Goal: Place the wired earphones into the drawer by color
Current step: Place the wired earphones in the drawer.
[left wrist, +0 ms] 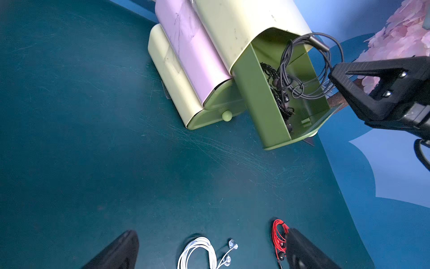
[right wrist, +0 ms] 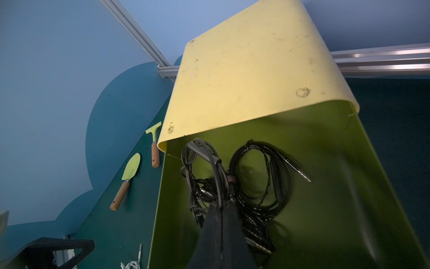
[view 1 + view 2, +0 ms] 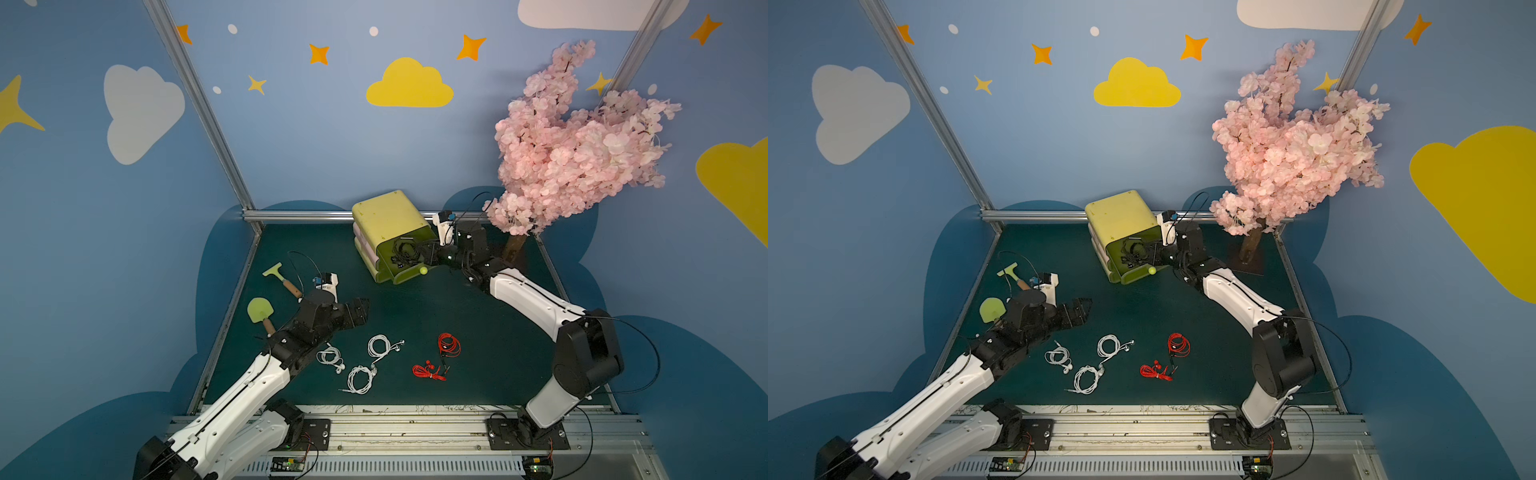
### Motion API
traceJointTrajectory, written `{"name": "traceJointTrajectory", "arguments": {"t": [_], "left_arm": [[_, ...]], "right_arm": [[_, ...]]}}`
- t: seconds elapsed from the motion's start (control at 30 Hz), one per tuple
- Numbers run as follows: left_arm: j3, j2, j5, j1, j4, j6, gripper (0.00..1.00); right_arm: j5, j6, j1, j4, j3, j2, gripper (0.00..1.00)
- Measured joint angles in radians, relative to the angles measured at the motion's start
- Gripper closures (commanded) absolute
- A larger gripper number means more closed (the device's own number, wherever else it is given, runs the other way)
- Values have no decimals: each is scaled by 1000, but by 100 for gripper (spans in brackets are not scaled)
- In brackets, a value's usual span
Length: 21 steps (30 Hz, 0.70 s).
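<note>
Progress: by my estimate the black group is nearly stowed, and the white and red groups are not started.
White earphones [image 3: 360, 379]: three coiled bundles lie on the mat [image 3: 415, 307] nearest the robot base, each apart from the others. None is in a drawer.
Red earphones [image 3: 449, 345]: two bundles lie on the mat beside the white group, on the right arm's side. None is stowed.
Left gripper [image 3: 362, 309]: jaws are spread wide and empty. It hovers over the mat just beyond the white bundles and touches nothing.
Top drawer [image 3: 409, 275]: pulled out of the drawer unit [image 3: 386, 214], with its green interior exposed.
Black earphones [image 1: 279, 100]: a braided coil rests inside the top drawer. A smoother coil [image 1: 285, 62] loops up above the drawer wall. A third bundle cannot be told apart in the tangle.
Right gripper [image 2: 221, 209]: fingers are pressed together, pinching the smoother coil over the open drawer. The coil is not yet released.
Lower drawers [image 1: 209, 120]: both are closed.
Remaining (judgement): release the held coil, open the two closed drawers, then move five bundles, one colour per drawer.
</note>
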Motion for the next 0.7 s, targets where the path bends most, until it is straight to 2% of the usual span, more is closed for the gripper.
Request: {"name": "traceJointTrajectory", "arguments": {"t": [0.07,0.2,0.4,0.5,0.6,0.7], "left_arm": [[0,0,0,0,0,0,0],[0,0,0,0,0,0,0],[2,3,-5,1,-1,2,0],[24,21,-12,5,-10,5,0],[80,55,-18,14,-30,12,0],[157,101,-19,32,-40,28,0]], "right_arm": [[0,1,-4,-1,-1,0,88],[1,6,-7,-2,-1,0,73],[4,-3,-11,-25,-1,-13,63],[8,-12,-11,-43,-1,-38,54],[16,-29,-11,-66,-1,-82,39],[23,-47,-11,-90,-3,-138,14]]}}
